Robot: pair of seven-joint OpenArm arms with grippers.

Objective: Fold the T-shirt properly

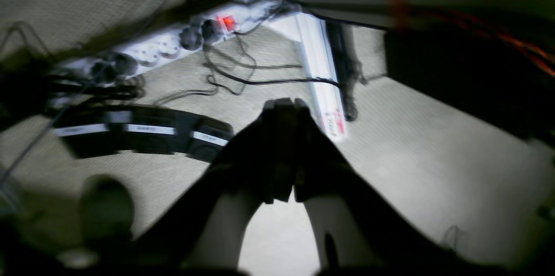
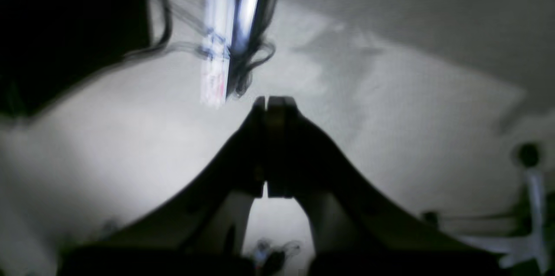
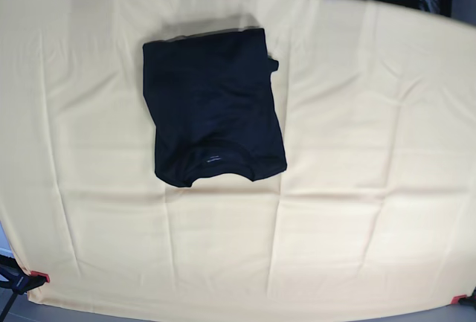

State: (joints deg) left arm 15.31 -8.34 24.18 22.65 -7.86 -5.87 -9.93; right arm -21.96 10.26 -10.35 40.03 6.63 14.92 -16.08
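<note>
Both tools shut, off-table — T-shirt (image 3: 212, 106) lies folded, untouched.

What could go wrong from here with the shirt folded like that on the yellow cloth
A small flap pokes out at the upper right corner of the T-shirt, so the fold may count as untidy. Its bottom edge by the collar looks uneven and could spring open if nudged. Both grippers, left and right, are shut and off the yellow cloth; fixing anything means reopening them.
</note>
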